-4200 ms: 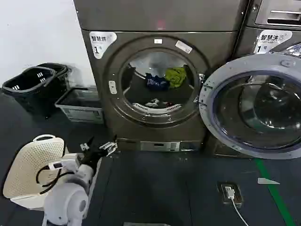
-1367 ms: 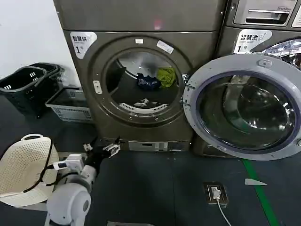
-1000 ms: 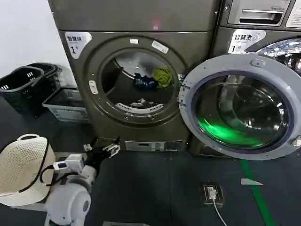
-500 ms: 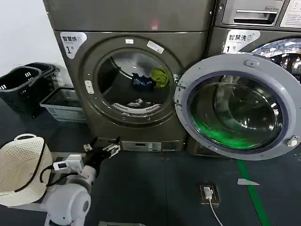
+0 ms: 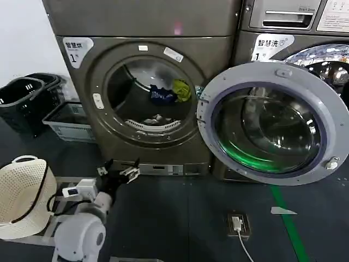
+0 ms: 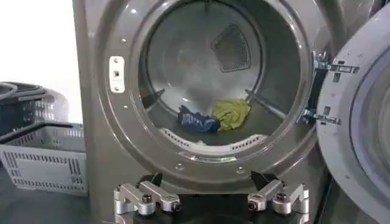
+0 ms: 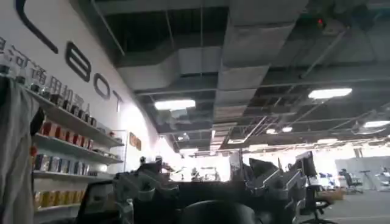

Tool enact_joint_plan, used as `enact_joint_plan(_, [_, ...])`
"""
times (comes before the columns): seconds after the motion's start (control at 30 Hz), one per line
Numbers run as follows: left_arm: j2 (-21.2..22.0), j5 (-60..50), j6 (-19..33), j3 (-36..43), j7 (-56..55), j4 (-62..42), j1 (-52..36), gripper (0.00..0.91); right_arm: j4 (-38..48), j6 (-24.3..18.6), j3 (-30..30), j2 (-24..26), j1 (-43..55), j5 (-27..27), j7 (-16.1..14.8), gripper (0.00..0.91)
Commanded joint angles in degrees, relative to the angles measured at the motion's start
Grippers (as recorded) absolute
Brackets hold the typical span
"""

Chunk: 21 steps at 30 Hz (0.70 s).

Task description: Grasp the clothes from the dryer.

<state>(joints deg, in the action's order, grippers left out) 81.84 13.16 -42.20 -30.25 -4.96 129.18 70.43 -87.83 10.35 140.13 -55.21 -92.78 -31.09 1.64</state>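
The dryer (image 5: 147,98) stands against the wall with its grey-rimmed glass door (image 5: 270,123) swung wide to the right, covering the front of the silver machine (image 5: 294,22) beside it. Inside the drum lie the clothes (image 5: 163,95): a dark blue piece touching a yellow-green one toward the back, and a dark-and-white patterned piece nearer the front lip. The porthole is unobstructed.

The left tool (image 5: 119,170) sits low in front of the dryer's base panel, fingers spread apart and holding nothing, well short of the opening. In the left wrist view its fingertips (image 6: 146,201) frame the bottom of the porthole.

Left of the dryer are a grey slatted crate (image 5: 65,121) and dark baskets (image 5: 24,98). A white perforated basket (image 5: 22,196) rests by the robot's left arm. A floor socket (image 5: 237,224) and green tape (image 5: 286,224) mark the floor to the right.

The right tool (image 7: 207,185) points up toward a ceiling, fingers apart.
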Motion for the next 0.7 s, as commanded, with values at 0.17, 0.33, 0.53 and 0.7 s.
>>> enact_joint_plan(0.17, [-0.25,0.10,-2.80,0.06,-0.03,0.19,-0.05,0.907,-0.09,-0.07,0.15,-0.01,-0.16,-0.40,0.11,0.907])
enact_joint_plan(0.33, [-0.20,0.05,-2.80,-0.12,-0.05,0.39,0.36,0.907,-0.11,-0.13,-0.01,-0.18,-0.13,-0.49,0.11,0.907])
enact_joint_plan(0.53, [-0.13,-0.11,-2.80,-0.24,-0.02,0.57,0.44,0.907,-0.07,-0.17,-0.05,-0.17,-0.10,-0.48,0.07,0.907])
enact_joint_plan(0.7, [-0.14,-0.16,-2.80,-0.24,-0.02,0.58,0.47,0.907,0.10,-0.30,-0.14,-0.43,-0.01,-0.50,0.05,0.907])
